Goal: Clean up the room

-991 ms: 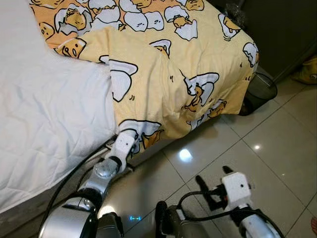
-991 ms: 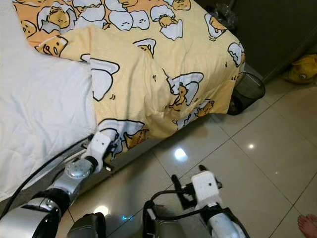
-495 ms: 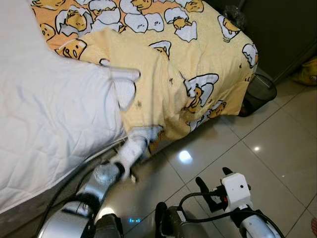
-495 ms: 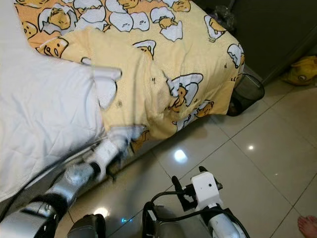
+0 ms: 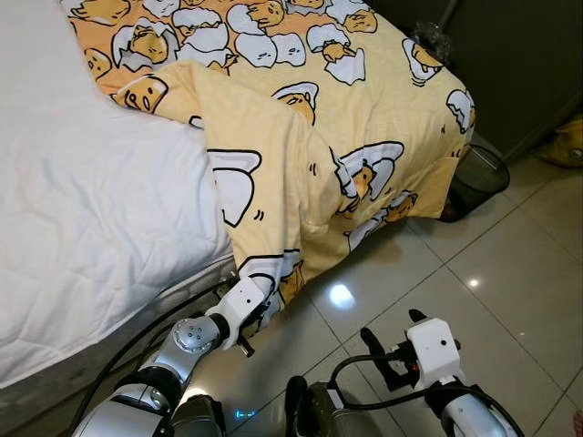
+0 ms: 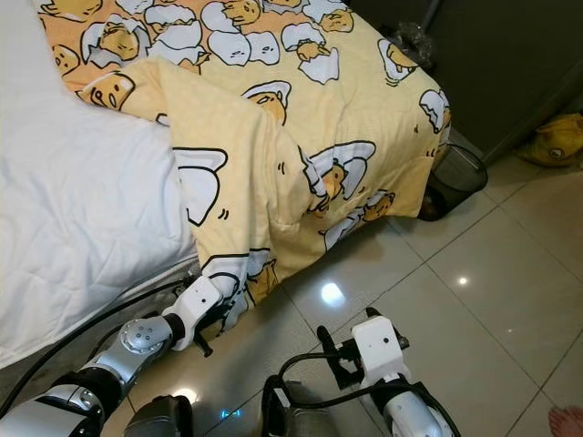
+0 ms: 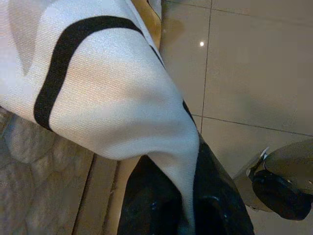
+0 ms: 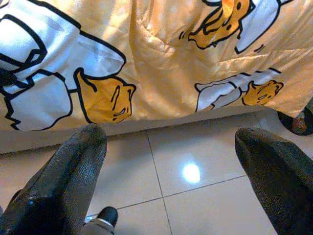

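Blanket point(image 5: 301, 137) corner in left hand point(image 7: 188, 205); bin point(image 5: 478, 173) beside

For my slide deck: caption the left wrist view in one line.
Left gripper pinching a hanging corner of the cartoon-print blanket beside the mattress edge, above glossy floor tiles.

Head cameras look down on bed point(image 5: 91, 228) and floor point(image 5: 510, 273); both wrist cameras sit low, close to the blanket point(image 8: 161, 58) edge.
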{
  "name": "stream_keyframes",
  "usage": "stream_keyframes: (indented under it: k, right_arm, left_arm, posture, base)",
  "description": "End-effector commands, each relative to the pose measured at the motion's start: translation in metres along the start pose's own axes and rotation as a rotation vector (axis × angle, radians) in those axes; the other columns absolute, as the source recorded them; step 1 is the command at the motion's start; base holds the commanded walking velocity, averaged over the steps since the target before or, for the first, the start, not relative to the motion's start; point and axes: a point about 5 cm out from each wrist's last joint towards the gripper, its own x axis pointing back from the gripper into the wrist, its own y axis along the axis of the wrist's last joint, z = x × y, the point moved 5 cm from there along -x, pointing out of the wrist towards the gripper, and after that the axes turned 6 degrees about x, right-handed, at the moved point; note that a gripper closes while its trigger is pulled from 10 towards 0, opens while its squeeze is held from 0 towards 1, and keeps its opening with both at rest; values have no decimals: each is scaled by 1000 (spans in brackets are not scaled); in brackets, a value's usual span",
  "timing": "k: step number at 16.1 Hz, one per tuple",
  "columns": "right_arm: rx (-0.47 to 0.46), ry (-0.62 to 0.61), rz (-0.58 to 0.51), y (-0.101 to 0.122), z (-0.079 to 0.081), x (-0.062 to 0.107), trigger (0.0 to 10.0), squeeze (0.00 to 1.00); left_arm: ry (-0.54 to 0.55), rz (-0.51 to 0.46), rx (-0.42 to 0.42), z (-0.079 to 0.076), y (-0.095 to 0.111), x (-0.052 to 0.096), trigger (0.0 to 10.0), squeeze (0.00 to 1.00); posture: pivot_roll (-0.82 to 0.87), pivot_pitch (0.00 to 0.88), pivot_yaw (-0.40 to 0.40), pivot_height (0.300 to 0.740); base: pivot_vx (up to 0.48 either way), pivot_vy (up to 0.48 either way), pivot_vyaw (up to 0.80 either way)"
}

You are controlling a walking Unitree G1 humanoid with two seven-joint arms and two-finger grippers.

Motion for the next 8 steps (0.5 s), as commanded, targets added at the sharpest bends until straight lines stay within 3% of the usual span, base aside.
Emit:
stream_keyframes:
  k: [1,5,8]
  right_arm:
    - [-3,-6,46,-13,-3,5,10000,0]
    - [-1,-6,52,-15,-4,7,10000,0]
    - [3,-6,55,-15,-5,7,10000,0]
  left_arm:
    - [-12,7,21,-7,-4,-1,10000,0]
    - [-2,-9,37,-9,-4,-1,10000,0]
    - [0,-6,33,-11,-4,-3,10000,0]
  posture:
    - [-113,169,-116,732]
    - [-121,169,-123,732]
    - [-124,168,-127,732]
  base:
    - [0,0,0]
    - [0,0,0]
    - [-379,0,0]
